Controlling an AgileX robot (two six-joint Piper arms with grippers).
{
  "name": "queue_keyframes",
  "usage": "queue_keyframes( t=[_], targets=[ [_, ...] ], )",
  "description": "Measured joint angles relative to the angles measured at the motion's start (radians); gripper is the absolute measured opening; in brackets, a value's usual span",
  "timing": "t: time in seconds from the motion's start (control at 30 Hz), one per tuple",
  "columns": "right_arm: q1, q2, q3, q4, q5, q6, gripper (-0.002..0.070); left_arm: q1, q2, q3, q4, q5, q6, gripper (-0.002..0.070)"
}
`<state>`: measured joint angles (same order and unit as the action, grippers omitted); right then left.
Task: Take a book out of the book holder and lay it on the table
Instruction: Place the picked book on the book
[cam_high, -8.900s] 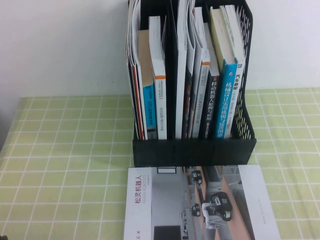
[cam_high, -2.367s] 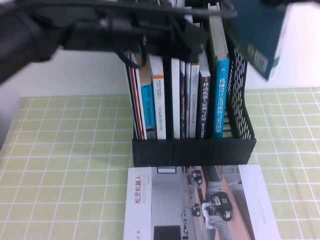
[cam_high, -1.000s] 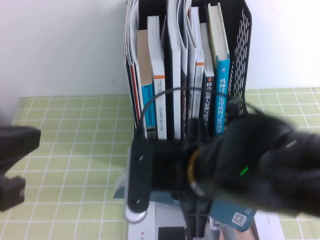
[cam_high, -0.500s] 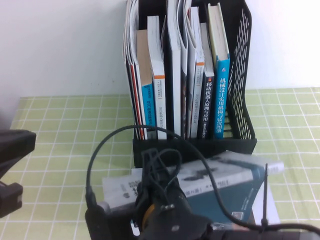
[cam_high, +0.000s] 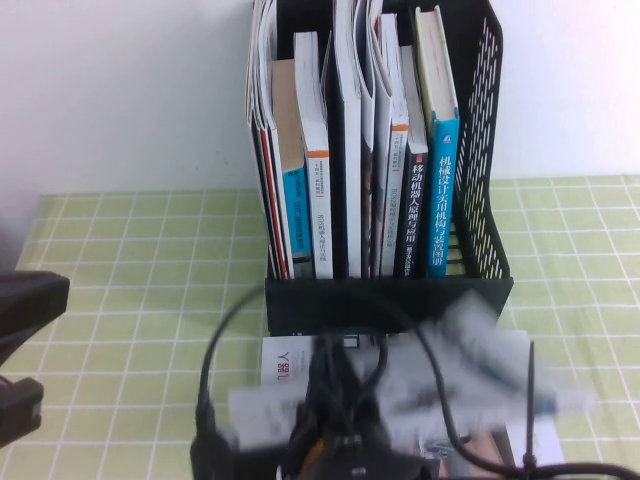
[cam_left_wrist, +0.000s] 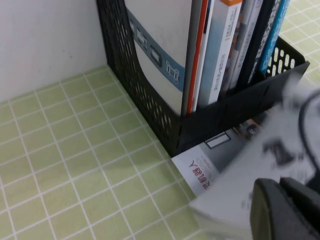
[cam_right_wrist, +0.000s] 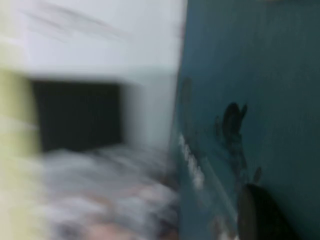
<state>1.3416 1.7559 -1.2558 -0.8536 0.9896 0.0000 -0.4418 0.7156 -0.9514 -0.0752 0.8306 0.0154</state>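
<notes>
Surface: table (cam_high: 120, 300) in light-green cloth with a white grid, white wall behind.
Book: the book (cam_high: 470, 375), blurred, whitish-grey, just in front of the book holder (cam_high: 390, 300), above a grey booklet (cam_high: 285, 360).
Right gripper: right gripper (cam_right_wrist: 260, 215) pinching the book's teal cover at the near edge.
Left gripper: left gripper (cam_high: 25, 350) at the left edge, raised; finger position cannot be told.
Holder: upright, other books standing inside.

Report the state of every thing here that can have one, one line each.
book: out of the holder, held over the booklet, not yet laid down.
book holder: upright, full of books.
grey booklet: flat on the table, partly covered.
right tool: shut on the book, before the holder.
left tool: at the table's left edge, away from the book.
</notes>
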Motion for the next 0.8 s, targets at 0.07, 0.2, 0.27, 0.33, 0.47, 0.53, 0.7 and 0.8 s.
queue_keyframes(
  t=[0.07,0.2,0.27,0.33,0.47,0.53,0.7,0.8],
  targets=[
    [0.0,0.013,0.035,0.092,-0.072,0.0,0.0132,0.0,0.0,0.0,-0.003,0.01,0.0,-0.0003],
    [0.005,0.077,0.109,0.192,-0.173,0.066,0.0132,0.0,0.0,0.0,-0.015,0.034,0.0,-0.0003],
    [0.005,0.112,0.131,0.193,-0.189,0.093,0.0133,0.0,0.0,0.0,-0.026,0.044,0.0,-0.0002],
    [0.006,0.131,0.138,0.181,-0.194,0.11,0.0133,0.0,0.0,0.0,-0.032,0.047,0.0,-0.0003],
    [-0.005,0.143,0.14,0.095,-0.2,0.197,0.0133,0.0,0.0,0.001,-0.043,0.048,0.004,-0.0003],
    [-0.033,0.148,0.142,0.028,-0.208,0.268,0.0133,0.0,0.0,0.001,-0.045,0.049,0.004,-0.0003],
    [-0.121,0.153,0.146,-0.057,-0.243,0.377,0.0132,0.0,0.0,0.001,-0.049,0.051,0.004,-0.0002],
    [-0.139,0.153,0.146,-0.058,-0.247,0.405,0.0132,0.0,0.0,0.001,-0.049,0.053,0.004,-0.0003]
  ],
)
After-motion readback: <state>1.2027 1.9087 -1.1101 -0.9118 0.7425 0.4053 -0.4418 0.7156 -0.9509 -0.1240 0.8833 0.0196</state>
